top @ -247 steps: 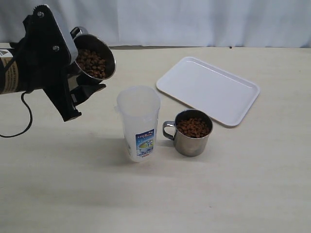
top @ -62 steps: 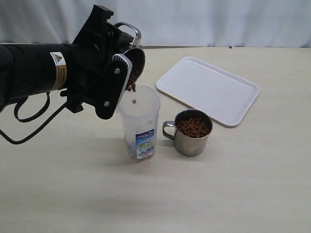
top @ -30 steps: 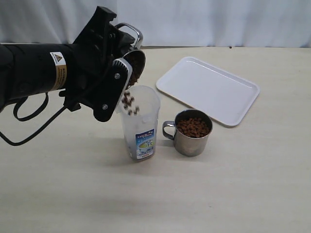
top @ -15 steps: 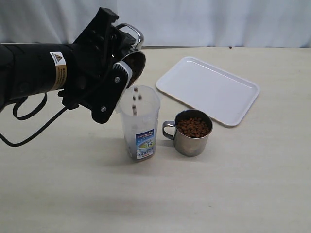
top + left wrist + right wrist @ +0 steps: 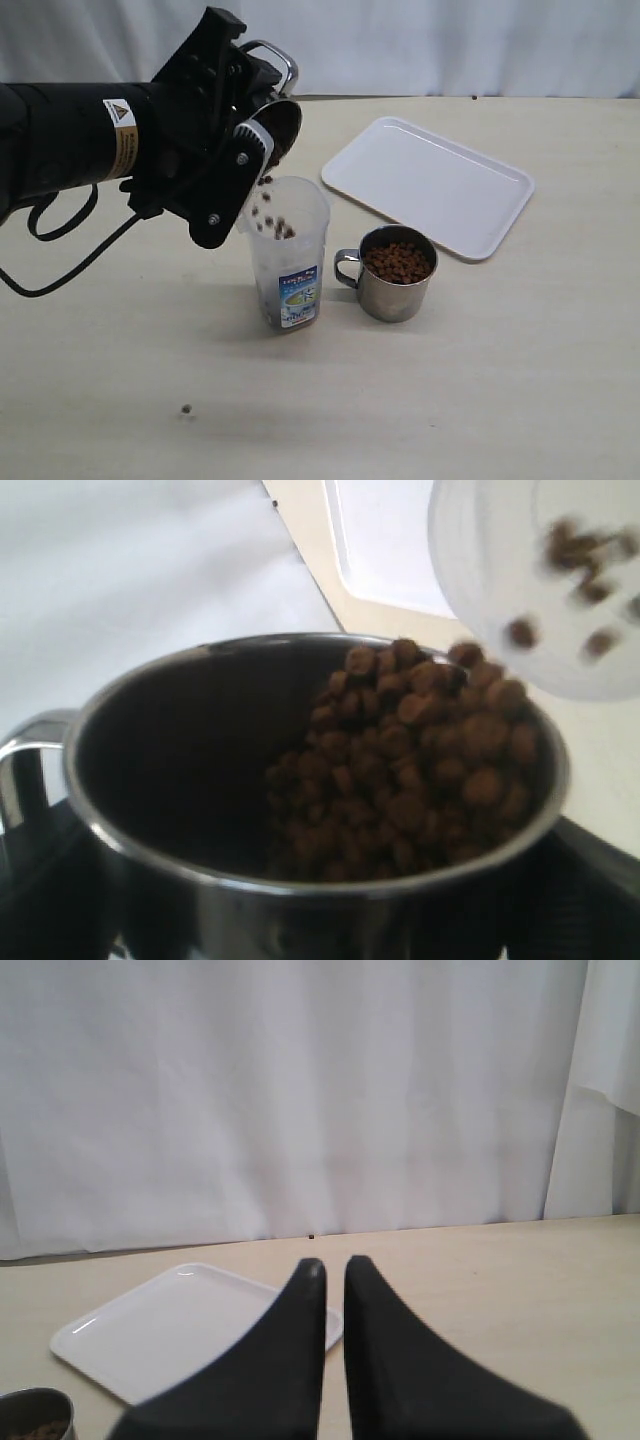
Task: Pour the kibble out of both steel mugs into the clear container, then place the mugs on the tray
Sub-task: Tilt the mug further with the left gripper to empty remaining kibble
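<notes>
- While the left gripper (image 5: pixel 248 150) grasps a tilted steel mug (image 5: pixel 280 118) around its body, the mug's mouth leans down just above the rim of the clear container (image 5: pixel 292 265).
- Kibble (image 5: pixel 420 760) is heaped against the lowered lip of this mug in the left wrist view. The looped handle (image 5: pixel 275 60) points up, away from the container.
- Several loose pellets (image 5: pixel 270 222) are in mid-air inside the container's upper half, and a thin dark layer shows at its base.
- The container stands upright on a pale table (image 5: pixel 450 400), its small label facing the exterior camera.
- A second steel mug (image 5: pixel 395 285) stands upright just beside the container, on the side away from the left arm. It is full of kibble, with its handle turned toward the container.
- The white tray (image 5: pixel 430 185) lies flat beyond that mug, apart from the container.
- One stray pellet (image 5: pixel 186 409) lies on the table, well in front of the container.
- The right gripper (image 5: pixel 334 1270) has its two dark fingers pressed together with nothing between them. Its wrist view looks across the tray toward a white curtain (image 5: pixel 300 1090).
</notes>
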`<state>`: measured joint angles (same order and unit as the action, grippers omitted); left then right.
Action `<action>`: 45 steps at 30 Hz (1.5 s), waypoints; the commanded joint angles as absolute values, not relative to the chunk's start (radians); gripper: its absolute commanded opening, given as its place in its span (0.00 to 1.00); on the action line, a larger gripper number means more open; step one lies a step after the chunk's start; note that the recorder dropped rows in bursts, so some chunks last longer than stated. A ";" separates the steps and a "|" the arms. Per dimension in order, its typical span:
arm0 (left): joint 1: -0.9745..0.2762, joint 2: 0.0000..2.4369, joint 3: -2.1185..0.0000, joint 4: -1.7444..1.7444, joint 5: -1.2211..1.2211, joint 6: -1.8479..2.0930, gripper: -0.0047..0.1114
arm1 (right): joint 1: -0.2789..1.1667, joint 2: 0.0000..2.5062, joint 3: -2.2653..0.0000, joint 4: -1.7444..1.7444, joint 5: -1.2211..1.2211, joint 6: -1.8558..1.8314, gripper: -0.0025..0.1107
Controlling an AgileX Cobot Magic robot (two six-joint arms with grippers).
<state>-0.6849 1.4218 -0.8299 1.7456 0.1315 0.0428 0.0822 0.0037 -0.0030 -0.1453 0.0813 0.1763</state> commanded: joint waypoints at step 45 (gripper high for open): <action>-0.687 1.417 -0.841 1.744 0.136 0.187 0.04 | 0.085 0.000 0.000 -0.146 0.080 0.170 0.07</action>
<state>-0.6849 1.4218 -0.8299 1.7480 0.1315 0.1735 0.0822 0.0037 -0.0030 -0.1453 0.0813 0.1763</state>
